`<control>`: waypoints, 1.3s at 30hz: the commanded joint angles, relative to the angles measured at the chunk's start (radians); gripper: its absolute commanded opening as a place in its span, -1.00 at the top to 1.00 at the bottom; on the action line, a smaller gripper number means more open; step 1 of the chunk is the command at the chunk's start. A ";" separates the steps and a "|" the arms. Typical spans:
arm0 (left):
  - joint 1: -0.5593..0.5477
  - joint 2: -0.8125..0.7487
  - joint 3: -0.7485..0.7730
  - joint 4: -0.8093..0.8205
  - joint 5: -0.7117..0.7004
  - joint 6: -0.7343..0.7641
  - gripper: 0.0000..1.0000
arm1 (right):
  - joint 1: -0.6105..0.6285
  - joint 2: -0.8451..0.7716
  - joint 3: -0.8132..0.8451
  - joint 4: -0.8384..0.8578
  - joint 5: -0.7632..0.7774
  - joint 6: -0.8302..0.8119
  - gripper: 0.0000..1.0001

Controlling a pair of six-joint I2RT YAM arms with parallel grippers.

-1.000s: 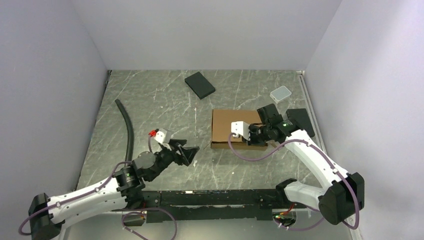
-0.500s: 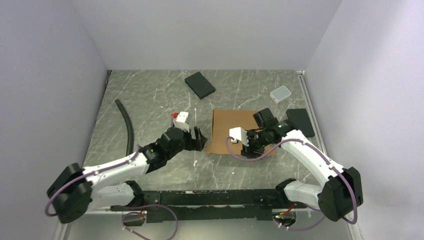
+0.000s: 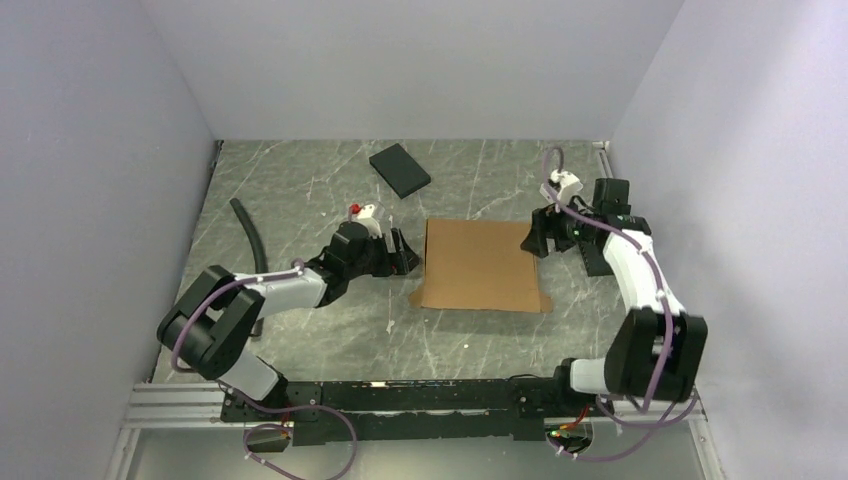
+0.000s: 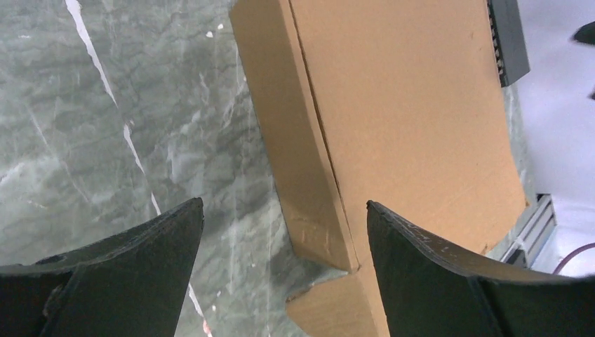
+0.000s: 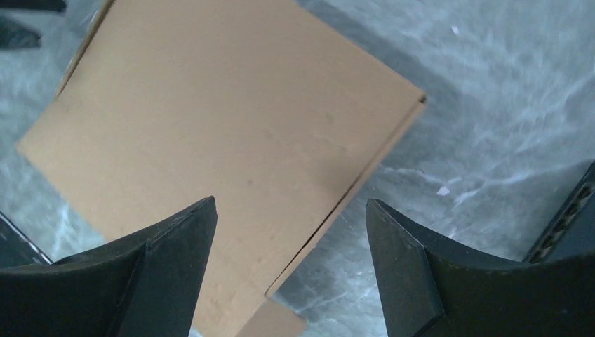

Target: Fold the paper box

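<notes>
The paper box is plain brown cardboard and lies closed and flat in the middle of the table, with small flaps sticking out at its near corners. My left gripper is open just off the box's left side. In the left wrist view that gripper straddles the box's side wall without touching it. Over the box's far right corner, my right gripper is open. In the right wrist view its jaws span the right edge of the box and grip nothing.
A flat black slab lies at the back of the table. A black hose curves along the left side. Another black flat object lies under my right arm, close to the box's right edge and the right wall.
My right gripper opened, left the box's near edge and swung back to its far right corner. The left arm reached forward to the box's left side. The box now lies flatter.
</notes>
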 commanded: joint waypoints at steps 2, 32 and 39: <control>0.045 0.093 0.078 0.089 0.133 -0.063 -0.80 | -0.097 0.191 0.014 0.153 0.001 0.349 -0.63; 0.152 0.442 0.042 0.599 0.487 -0.432 -0.99 | -0.337 0.653 0.018 0.056 -0.272 0.346 0.65; 0.126 0.465 0.063 0.662 0.520 -0.474 -0.99 | -0.341 0.651 0.015 0.066 -0.276 0.352 0.65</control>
